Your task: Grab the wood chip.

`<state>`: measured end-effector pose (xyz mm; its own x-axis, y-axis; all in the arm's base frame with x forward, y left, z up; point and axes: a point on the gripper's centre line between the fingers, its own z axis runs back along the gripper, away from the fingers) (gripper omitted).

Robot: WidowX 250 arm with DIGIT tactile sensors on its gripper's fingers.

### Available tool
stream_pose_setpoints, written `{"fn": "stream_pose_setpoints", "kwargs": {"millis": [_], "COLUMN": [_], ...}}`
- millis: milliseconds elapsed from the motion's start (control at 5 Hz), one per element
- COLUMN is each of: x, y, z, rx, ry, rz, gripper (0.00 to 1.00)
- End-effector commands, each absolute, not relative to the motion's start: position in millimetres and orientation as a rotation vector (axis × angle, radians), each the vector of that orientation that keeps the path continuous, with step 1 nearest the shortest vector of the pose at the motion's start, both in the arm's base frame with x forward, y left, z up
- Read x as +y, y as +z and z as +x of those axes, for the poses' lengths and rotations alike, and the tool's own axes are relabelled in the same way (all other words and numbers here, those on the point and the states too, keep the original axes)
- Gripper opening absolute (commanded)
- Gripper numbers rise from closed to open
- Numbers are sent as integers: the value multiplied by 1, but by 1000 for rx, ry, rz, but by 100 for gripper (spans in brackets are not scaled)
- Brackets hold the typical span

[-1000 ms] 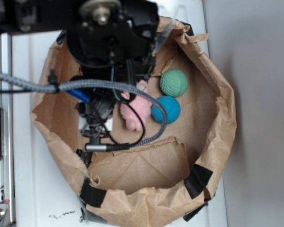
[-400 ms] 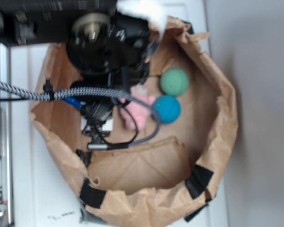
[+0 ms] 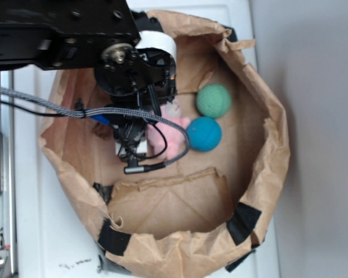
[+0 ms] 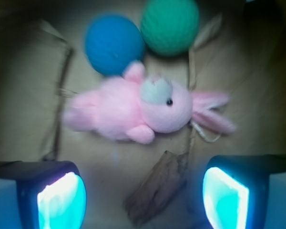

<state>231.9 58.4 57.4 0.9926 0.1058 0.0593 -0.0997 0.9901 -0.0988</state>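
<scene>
Black arm shifted rightward since before, open hand (image 4: 143, 195) straddling wood chip (image 4: 156, 187).

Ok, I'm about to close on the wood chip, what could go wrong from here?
1. The wood chip lies diagonally between the open tool's fingers, nearer the right one, so closing may twist it or knock it away.
2. The pink bunny lies just beyond the chip; going forward could snag its plush.
3. The chip lies flat on the paper floor, so the fingertips might crumple paper instead.
</scene>
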Motion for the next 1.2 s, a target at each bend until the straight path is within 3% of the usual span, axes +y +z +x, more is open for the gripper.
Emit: {"fn": "stream_pose_setpoints", "kwargs": {"millis": [0, 200, 400, 800, 1000], "x": [77, 75, 80, 96, 95], "y": [15, 21, 53, 148, 182], "z": [240, 243, 260, 299, 307], "rx": [57, 58, -4, -120, -136], "ry": [215, 233, 229, 257, 250], "rz": [-132, -141, -158, -252, -290], "gripper": [100, 0, 0, 0, 0]}}
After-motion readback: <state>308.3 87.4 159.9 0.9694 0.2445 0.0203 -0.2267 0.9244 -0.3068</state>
